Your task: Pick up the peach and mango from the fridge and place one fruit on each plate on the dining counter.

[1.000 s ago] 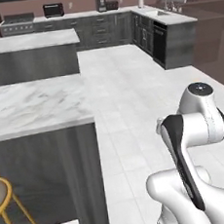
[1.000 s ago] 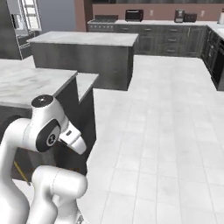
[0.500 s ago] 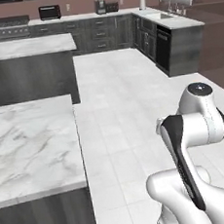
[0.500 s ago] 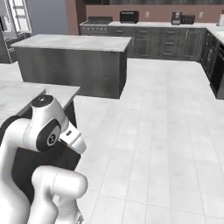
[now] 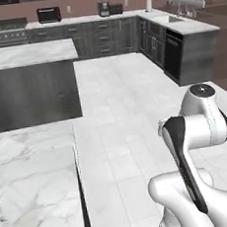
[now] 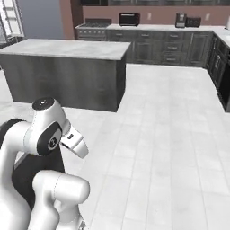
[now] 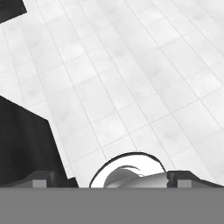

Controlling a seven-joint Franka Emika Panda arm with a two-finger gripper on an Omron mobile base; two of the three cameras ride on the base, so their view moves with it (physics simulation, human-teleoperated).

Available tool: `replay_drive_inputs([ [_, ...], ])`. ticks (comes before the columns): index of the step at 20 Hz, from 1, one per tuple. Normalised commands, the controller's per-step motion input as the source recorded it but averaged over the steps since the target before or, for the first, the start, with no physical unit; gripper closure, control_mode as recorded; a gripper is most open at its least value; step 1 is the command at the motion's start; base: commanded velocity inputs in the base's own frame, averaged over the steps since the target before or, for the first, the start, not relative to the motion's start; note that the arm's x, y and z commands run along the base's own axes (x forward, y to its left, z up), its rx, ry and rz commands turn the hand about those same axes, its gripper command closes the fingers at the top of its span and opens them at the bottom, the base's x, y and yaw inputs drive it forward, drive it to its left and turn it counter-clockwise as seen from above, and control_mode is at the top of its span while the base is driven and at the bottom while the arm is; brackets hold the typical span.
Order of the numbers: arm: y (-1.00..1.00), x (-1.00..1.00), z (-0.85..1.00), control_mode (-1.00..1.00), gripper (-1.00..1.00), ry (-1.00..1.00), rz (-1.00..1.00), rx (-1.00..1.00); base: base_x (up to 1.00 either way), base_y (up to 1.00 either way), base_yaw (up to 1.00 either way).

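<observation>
Our gripper [image 7: 112,183] hangs wide and empty at the hand view's bottom; driving forward, we might clip the white-grey marble dining counter [image 5: 34,188] at lower left.

Whole view grew nearer: base driving forward.

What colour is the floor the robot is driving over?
Pale grey-white square tiles, clearest in the right base view.
</observation>
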Motion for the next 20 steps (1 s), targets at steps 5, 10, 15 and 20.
replay_drive_inputs([
  [5,0.0,0.0,0.0,1.0,-1.0,0.0,0.0,0.0,1.0,-0.38,0.0],
  [10,0.0,0.0,0.0,1.0,-1.0,0.0,0.0,0.0,1.0,-0.66,0.0],
  [15,0.0,0.0,0.0,1.0,-1.0,0.0,0.0,0.0,1.0,-0.73,0.02],
  [20,0.0,0.0,0.0,1.0,-1.0,0.0,0.0,0.0,1.0,-0.62,0.04],
])
